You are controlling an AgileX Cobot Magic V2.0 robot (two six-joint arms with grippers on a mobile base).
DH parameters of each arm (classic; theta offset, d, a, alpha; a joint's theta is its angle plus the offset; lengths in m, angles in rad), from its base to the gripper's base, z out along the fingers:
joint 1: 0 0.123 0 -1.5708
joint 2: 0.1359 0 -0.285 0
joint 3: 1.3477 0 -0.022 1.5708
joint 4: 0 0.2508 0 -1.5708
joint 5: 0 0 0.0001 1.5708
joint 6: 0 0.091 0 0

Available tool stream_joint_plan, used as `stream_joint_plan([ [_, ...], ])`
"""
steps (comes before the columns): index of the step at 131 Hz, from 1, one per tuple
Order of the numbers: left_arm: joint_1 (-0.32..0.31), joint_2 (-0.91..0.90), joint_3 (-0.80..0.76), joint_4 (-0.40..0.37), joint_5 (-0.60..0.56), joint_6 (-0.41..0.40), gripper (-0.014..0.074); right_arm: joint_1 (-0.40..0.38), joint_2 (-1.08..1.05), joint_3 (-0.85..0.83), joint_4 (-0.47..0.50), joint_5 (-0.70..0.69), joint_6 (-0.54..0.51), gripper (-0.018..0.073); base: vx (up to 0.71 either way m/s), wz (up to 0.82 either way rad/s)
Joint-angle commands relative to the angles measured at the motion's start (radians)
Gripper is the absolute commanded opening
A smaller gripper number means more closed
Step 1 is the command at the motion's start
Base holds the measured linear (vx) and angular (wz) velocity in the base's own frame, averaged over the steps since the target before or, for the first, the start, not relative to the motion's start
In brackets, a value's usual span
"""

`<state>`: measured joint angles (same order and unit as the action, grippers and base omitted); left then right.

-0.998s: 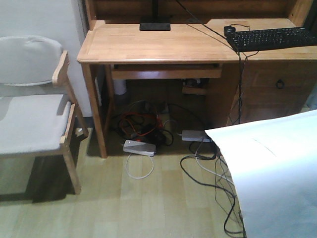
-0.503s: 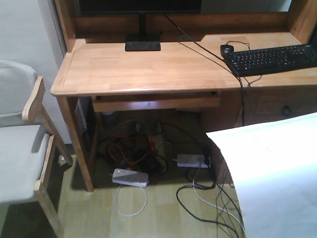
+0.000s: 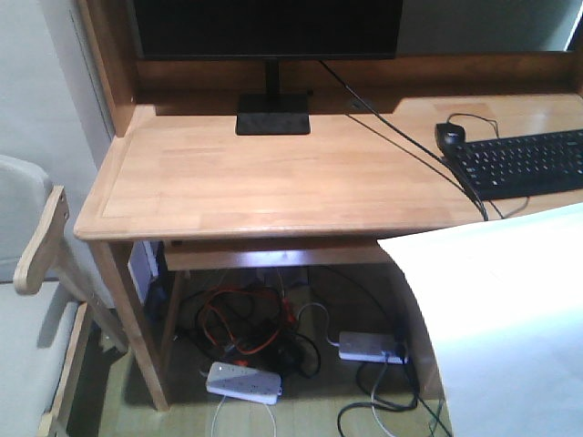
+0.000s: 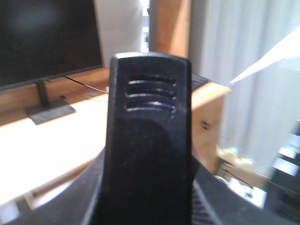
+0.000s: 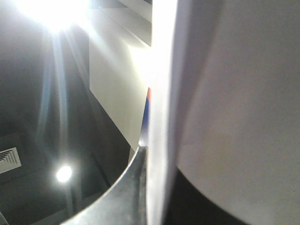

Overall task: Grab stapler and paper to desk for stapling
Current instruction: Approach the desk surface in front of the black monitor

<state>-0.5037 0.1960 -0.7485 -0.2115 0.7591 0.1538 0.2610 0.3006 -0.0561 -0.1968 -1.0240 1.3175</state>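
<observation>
The light wooden counter (image 3: pixel 273 182) has grown in the front view and now spans most of its width, seen from nearer. The black flat monitor (image 3: pixel 264 27), earlier only a stand, now shows its dark screen along the top. The grey-cushioned wooden chair (image 3: pixel 32 319) has slid to the left edge; the black keyboard (image 3: pixel 524 162) sits lower at right. Less floor (image 3: pixel 310 421) shows below.

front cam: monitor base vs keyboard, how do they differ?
The monitor base is a small slab at the back centre of the desk; the keyboard is longer, keyed, at the right, cut off by the frame. The monitor base sits square; the keyboard lies slightly skewed. Both are black and rest on the desk.
</observation>
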Motion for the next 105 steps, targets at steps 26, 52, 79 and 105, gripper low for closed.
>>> stream_joint_plan([
  [26,-0.003,0.014,-0.026,-0.017,-0.116,-0.002,-0.0006,-0.006,0.009,-0.032,-0.001,-0.045,-0.01,-0.0006,0.37,0.04],
  [52,-0.003,0.014,-0.026,-0.017,-0.116,-0.002,-0.0006,-0.006,0.009,-0.032,-0.001,-0.045,-0.01,-0.0006,0.35,0.0],
  [79,-0.003,0.014,-0.026,-0.017,-0.116,-0.002,-0.0006,-0.006,0.009,-0.032,-0.001,-0.045,-0.01,-0.0006,0.33,0.03],
  [105,-0.003,0.014,-0.026,-0.017,-0.116,-0.002,-0.0006,-0.006,0.009,-0.032,0.0,-0.044,-0.01,-0.0006,0.31,0.1],
])
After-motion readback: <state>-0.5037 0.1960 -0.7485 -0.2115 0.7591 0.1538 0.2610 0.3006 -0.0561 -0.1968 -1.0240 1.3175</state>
